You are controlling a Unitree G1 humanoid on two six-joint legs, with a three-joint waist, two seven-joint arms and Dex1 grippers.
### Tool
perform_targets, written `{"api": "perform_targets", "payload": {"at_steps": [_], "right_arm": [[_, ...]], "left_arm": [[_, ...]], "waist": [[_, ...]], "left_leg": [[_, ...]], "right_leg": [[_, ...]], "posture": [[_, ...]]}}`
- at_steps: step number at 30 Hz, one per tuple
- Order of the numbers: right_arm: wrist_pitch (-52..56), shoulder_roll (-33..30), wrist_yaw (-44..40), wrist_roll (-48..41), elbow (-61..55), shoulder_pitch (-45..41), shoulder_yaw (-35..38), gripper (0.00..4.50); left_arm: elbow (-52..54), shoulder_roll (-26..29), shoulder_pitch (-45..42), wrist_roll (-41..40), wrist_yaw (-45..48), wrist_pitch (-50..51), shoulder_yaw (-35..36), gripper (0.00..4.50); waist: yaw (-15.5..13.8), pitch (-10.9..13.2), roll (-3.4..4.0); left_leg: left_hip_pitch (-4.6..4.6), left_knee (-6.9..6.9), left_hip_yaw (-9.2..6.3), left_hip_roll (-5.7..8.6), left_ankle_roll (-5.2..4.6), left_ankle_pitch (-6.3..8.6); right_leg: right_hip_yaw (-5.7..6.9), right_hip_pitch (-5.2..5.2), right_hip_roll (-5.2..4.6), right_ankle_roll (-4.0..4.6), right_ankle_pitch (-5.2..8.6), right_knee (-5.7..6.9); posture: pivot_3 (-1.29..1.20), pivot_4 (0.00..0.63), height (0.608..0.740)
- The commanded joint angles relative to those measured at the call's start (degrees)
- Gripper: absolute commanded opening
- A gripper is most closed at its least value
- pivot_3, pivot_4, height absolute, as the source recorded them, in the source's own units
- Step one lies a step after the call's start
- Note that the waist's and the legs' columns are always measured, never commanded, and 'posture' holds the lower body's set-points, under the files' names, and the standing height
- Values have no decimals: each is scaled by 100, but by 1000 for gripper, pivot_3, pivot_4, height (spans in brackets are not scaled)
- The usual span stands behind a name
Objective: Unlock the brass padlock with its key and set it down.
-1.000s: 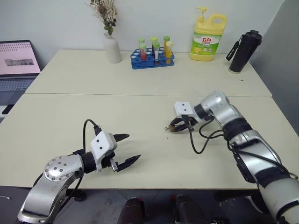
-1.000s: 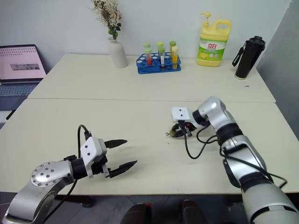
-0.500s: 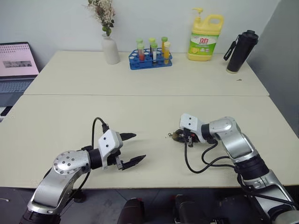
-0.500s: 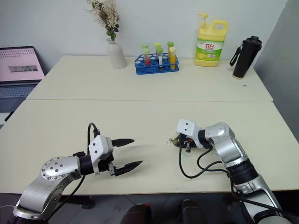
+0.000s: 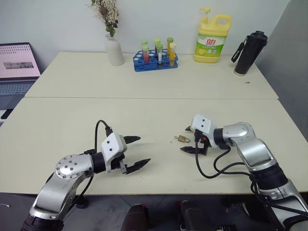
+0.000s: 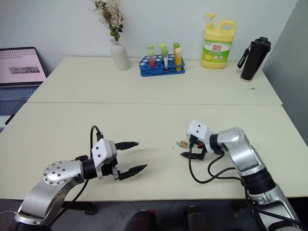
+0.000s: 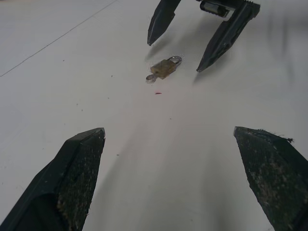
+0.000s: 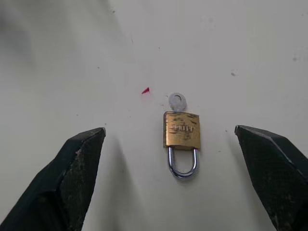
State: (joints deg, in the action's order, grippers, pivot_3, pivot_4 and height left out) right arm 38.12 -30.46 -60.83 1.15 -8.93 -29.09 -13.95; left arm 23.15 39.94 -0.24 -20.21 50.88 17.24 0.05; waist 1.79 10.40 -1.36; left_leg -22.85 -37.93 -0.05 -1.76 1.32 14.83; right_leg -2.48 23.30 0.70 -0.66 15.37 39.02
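The brass padlock point(image 5: 182, 139) lies flat on the cream table point(image 5: 144, 115), with its silvery key head point(image 8: 177, 101) sticking out of the body's bottom. Both legs of its shackle point(image 8: 182, 162) meet the body. My right gripper point(image 5: 189, 140) is open, and its two fingers straddle the padlock without touching it. In the left wrist view the padlock point(image 7: 164, 68) rests just in front of the right gripper point(image 7: 174, 56). My left gripper point(image 5: 144, 149) hovers open and holds nothing, well to the left of the padlock.
Along the table's far side stand a white vase point(image 5: 114, 49), a blue test-tube rack point(image 5: 155, 58), a yellow detergent bottle point(image 5: 211, 39) and a black bottle point(image 5: 249, 47). A laptop point(image 5: 18, 67) sits off the left edge. A seam point(image 5: 144, 98) runs across the table.
My right gripper has opened and let go of the padlock, which now lies on the table. The right hand drew back slightly toward me. The left gripper moved slightly to the right.
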Motion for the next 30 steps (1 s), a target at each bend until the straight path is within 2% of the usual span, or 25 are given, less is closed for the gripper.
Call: {"api": "perform_targets", "payload": {"at_steps": [1,8,14,23,30], "right_arm": [[-23,35,311,-216,-269,187,231,4455],[-1156,305,774,-413,321,743,346,4455],[-2093,356,756,-394,962,580,174,4455],[-2105,445,414,-541,1834,78,36,4455],[-1990,498,401,-622,1994,17,47,4455]], "left_arm": [[48,-48,-117,-75,36,-30,-13,4500],[-20,7,-362,-199,297,98,-71,4500],[-210,76,-518,-83,465,-28,-127,4500],[-215,40,-506,-35,461,-64,-150,4500],[-179,15,-453,-40,416,-62,-138,4500]], "waist": [[1,0,0],[2,0,-1],[2,0,-1],[2,0,-1],[2,0,-1]], "left_leg": [[0,0,0,0,0,0],[0,0,5,1,0,0],[2,0,9,1,0,0],[1,0,7,1,0,0],[1,0,5,-1,0,0]], "right_leg": [[0,0,0,-1,1,0],[-1,0,3,-2,1,0],[0,0,12,-2,1,0],[-1,0,12,5,-3,0],[-4,-1,11,6,-4,0]], "posture": [[0,150,740],[0,150,740],[0,150,740],[0,150,740],[0,150,740]]}}
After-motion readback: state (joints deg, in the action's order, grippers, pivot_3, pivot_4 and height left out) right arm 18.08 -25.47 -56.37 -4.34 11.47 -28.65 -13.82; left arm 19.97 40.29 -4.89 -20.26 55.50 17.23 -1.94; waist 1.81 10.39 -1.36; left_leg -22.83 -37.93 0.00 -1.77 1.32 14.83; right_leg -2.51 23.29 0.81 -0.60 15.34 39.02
